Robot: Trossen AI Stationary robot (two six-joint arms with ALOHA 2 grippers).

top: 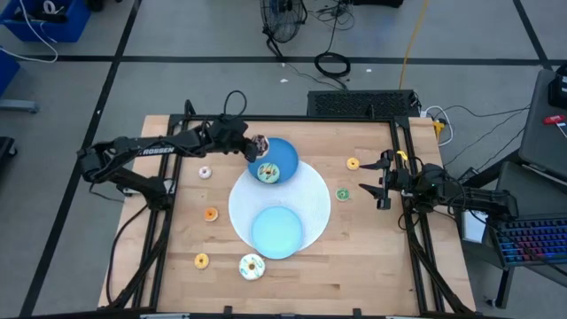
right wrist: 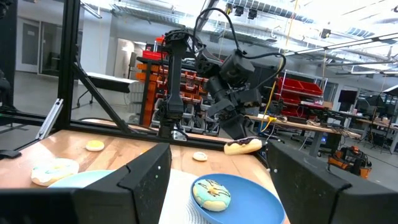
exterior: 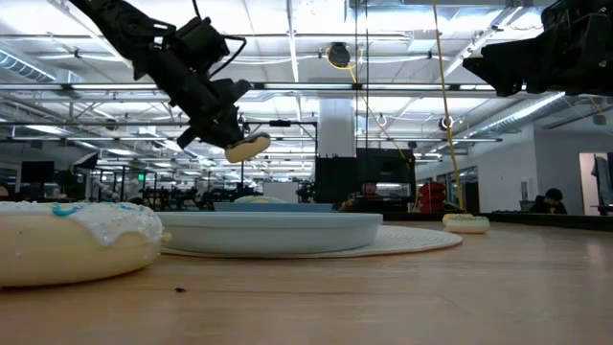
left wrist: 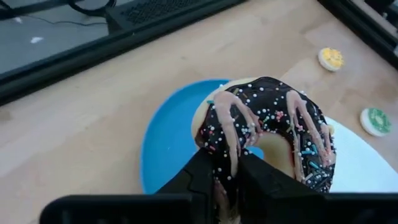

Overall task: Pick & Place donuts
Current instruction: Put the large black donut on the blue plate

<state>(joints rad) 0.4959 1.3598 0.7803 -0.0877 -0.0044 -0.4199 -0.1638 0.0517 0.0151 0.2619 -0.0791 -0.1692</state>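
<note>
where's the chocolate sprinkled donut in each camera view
High view: the chocolate-sprinkled ring donut sits in the left claw, at the far-left rim of the small round blue plate.
Low view: held in the air, upper left of centre, above the plate.
Left wrist view: centre, clamped between the fingers.
Right wrist view: right of centre, seen edge-on.
Shared landmark: the blue plate.

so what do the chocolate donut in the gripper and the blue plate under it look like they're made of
The chocolate donut looks like moulded plastic or rubber: glossy dark icing with raised pink drizzle and hard dot sprinkles, though the exact material is open. The left gripper is shut on it. The blue plate looks like smooth matte plastic, evenly coloured.
</note>
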